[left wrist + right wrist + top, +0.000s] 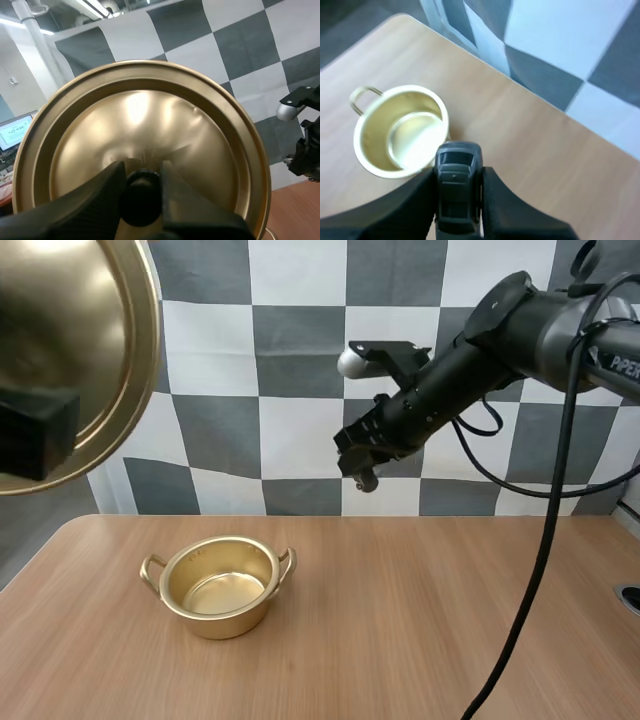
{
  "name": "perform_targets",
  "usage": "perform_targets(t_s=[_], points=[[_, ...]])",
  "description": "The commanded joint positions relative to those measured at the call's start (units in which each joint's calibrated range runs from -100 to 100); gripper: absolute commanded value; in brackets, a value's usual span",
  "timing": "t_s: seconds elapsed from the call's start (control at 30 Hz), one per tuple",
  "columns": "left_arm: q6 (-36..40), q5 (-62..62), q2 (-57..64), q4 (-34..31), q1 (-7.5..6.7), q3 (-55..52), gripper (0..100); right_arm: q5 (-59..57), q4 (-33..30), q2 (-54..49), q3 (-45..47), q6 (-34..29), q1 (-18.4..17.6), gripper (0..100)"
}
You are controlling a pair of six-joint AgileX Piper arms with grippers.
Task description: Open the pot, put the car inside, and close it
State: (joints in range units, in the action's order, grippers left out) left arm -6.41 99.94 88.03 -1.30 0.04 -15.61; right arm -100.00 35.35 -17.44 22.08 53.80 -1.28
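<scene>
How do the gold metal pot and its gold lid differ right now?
The round gold metal pot stands upright and open on the wooden table; the round gold metal lid hangs tilted in the air. Nothing grips the pot; the left claw pinches the lid's black knob. The pot has two loop handles, the lid one knob. Both are shiny gold.

Right end effector (458,181) pinching grey car (458,197) above table (550,165), near open pot (372,131).
</scene>
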Motion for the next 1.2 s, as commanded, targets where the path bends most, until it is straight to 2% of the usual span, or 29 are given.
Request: perform_targets(t_s=[0.0, 0.2, 0.43, 0.67, 1.17], points=[[0.0, 0.1, 1.5, -1.2, -0.01, 0.1, 0, 0.0, 0.4, 0.9, -3.2, 0.1, -2.6, 0], [0.0, 0.1, 1.9, -6.9, -0.01, 0.1, 0, 0.0, -0.6, 5.6, -6.8, -2.3, -10.2, 0], [0.0, 0.1, 1.9, -8.1, -0.01, 0.1, 0, 0.0, -0.6, 13.2, -6.8, -2.4, -15.7, 0], [0.0, 0.1, 3.7, -9.3, -0.01, 0.1, 0, 0.0, -0.2, 20.2, -6.8, -1.3, -16.3, 0], [0.3, 0.1, 4.0, -9.3, -0.01, 0.1, 0, 0.0, 4.5, 31.5, -6.8, 2.9, -16.3, 0]])
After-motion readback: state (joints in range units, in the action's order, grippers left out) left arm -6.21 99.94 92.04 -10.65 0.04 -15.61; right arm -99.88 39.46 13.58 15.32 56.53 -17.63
